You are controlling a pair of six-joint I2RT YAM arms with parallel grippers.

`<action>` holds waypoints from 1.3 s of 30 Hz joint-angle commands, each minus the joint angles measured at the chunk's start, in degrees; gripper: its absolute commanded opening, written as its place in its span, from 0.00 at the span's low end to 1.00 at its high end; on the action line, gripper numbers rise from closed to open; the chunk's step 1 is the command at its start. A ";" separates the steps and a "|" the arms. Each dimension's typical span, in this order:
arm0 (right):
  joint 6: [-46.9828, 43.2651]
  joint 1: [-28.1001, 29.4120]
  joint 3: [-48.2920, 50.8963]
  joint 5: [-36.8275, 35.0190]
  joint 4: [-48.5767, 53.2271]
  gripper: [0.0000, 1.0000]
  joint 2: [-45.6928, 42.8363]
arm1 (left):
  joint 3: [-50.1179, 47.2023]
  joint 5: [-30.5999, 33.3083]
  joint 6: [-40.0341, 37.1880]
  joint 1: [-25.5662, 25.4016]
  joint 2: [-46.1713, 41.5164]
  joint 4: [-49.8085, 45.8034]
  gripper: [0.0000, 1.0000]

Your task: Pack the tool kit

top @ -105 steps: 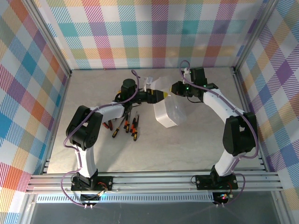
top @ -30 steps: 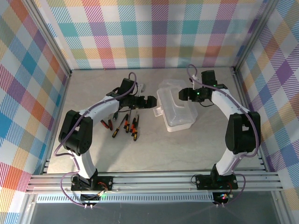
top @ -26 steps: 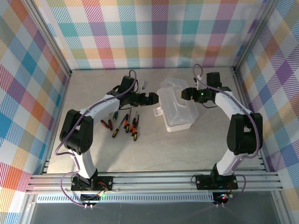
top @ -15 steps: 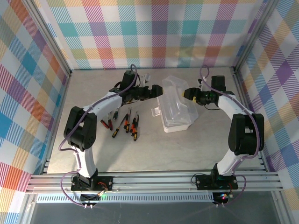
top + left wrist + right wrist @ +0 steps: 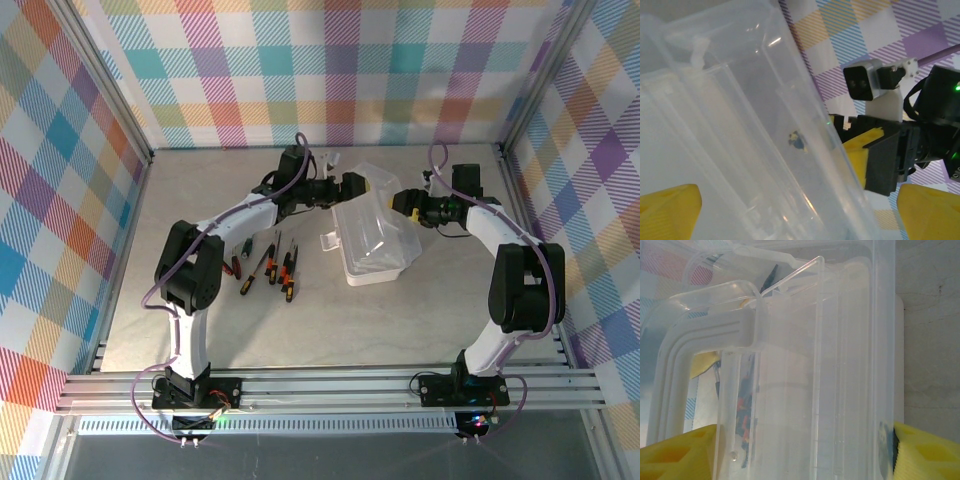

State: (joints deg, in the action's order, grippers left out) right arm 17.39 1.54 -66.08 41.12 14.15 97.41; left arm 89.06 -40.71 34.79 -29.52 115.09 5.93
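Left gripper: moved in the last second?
Yes. Against the screwdrivers, which stayed put, the left gripper went right and up-frame in the top view, reaching the raised lid of the box.

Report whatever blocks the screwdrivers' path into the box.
The lid, only partly raised, tilts over the box opening between the left tool and right tool. Nothing visible lies on the table between the screwdrivers and the box.
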 commanded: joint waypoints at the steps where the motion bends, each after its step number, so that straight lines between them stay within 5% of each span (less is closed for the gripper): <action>1: 0.68 0.11 0.35 4.09 -1.97 0.50 -1.34 | 3.01 -1.54 1.93 -0.84 1.55 3.29 1.00; 7: -0.93 0.13 -1.00 4.51 0.42 0.70 -2.05 | 5.39 -2.06 4.20 -1.86 3.43 5.69 1.00; 12: -5.55 0.07 -4.87 -0.93 7.88 0.99 -4.20 | 7.28 -2.18 5.02 -2.21 3.83 6.29 1.00; 18: -10.92 0.07 -9.28 -14.50 17.60 0.99 -10.78 | 10.74 -2.15 5.01 -2.64 4.42 5.28 1.00; 25: -15.97 2.04 -10.87 -21.71 24.67 0.99 -18.69 | 16.14 -2.44 5.09 -3.51 7.21 3.93 1.00; 39: -20.53 18.69 -11.66 -46.57 33.34 0.99 -20.52 | 23.97 -2.81 5.21 -4.91 11.45 1.19 1.00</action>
State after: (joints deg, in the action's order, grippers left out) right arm -1.04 18.85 -76.25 1.96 43.97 76.77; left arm 110.48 -42.44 39.90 -33.74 126.30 6.92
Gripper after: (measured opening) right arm 0.989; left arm 0.996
